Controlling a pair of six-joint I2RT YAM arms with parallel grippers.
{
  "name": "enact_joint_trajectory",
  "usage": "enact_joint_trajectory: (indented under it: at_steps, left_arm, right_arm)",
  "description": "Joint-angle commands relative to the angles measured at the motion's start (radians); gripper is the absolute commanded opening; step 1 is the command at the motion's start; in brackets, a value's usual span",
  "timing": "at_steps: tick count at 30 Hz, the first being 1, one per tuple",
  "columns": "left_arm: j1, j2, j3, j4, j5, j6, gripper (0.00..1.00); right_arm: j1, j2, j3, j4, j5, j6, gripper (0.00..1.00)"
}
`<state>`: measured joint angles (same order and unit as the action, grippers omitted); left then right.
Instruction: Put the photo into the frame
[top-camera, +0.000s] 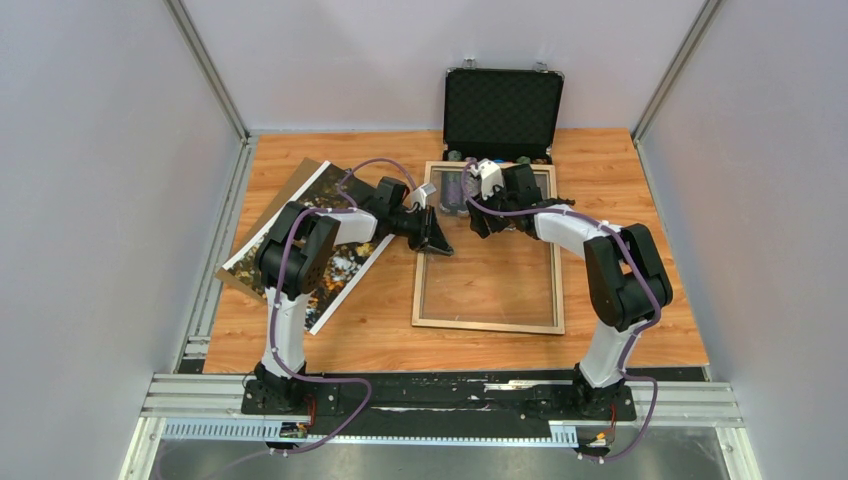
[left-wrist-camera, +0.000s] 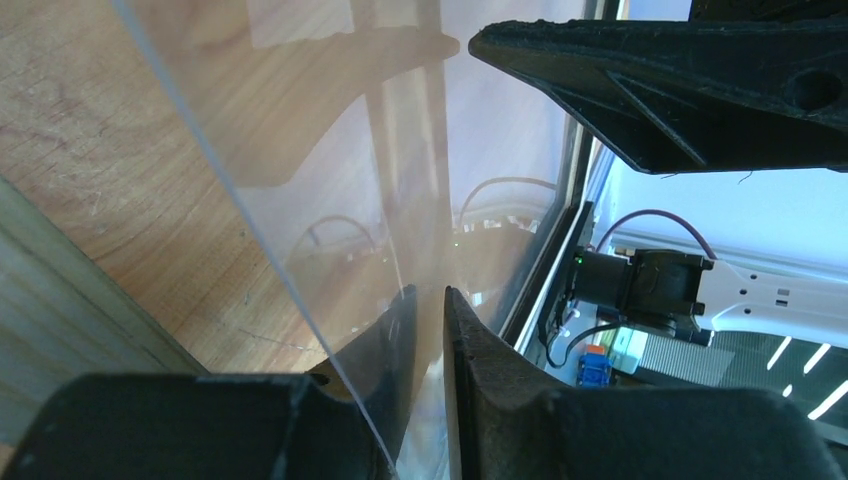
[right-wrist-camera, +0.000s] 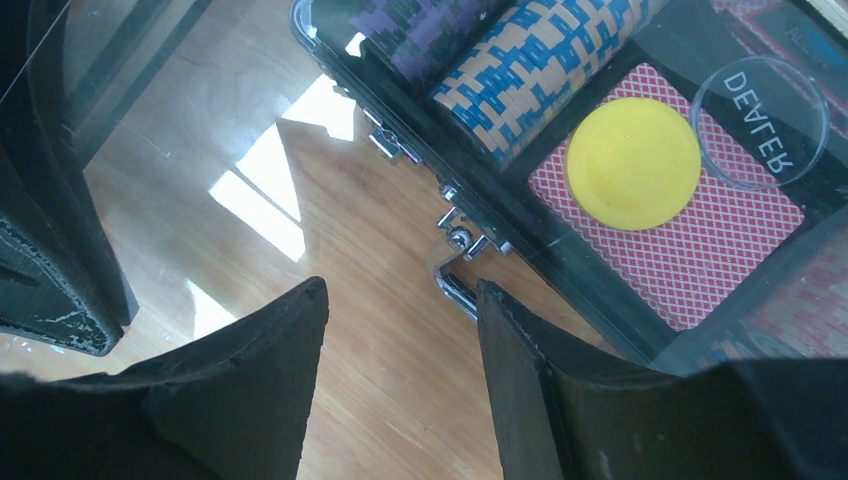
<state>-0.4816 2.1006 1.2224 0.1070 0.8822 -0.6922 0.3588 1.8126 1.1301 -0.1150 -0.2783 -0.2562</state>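
Observation:
The frame (top-camera: 486, 324), light wood with thin rails, lies in the middle of the table with its far end propped on the chip case. The photo (top-camera: 333, 262) of autumn trees lies picture side up to its left, partly under my left arm. My left gripper (top-camera: 437, 243) is at the frame's upper left rail. In the left wrist view its jaws (left-wrist-camera: 430, 295) stand a narrow gap apart with a clear glossy sheet (left-wrist-camera: 330, 200) running between them; one finger shows through the sheet. My right gripper (top-camera: 492, 226) hovers over the frame's far end, open (right-wrist-camera: 400, 290) with nothing between its fingers.
A brown backing panel (top-camera: 300, 172) lies under the photo. A black chip case (top-camera: 500, 105) stands open under the frame's far end; its chips and cards (right-wrist-camera: 640, 160) and metal latch (right-wrist-camera: 455, 262) lie just ahead of my right fingers. Enclosure walls stand on both sides.

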Motion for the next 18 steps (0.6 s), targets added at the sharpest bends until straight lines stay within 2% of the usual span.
enact_joint_trajectory:
  at_steps: [1, 18]
  left_arm:
    - [-0.007, -0.012, 0.018, -0.025, -0.049, 0.061, 0.26]
    - [-0.008, -0.025, 0.030, -0.081, -0.077, 0.098, 0.53]
  right_arm:
    - [0.003, 0.002, -0.004, 0.026, 0.011, -0.012, 0.58]
    - [0.000, 0.002, -0.012, 0.030, 0.013, -0.011, 0.58]
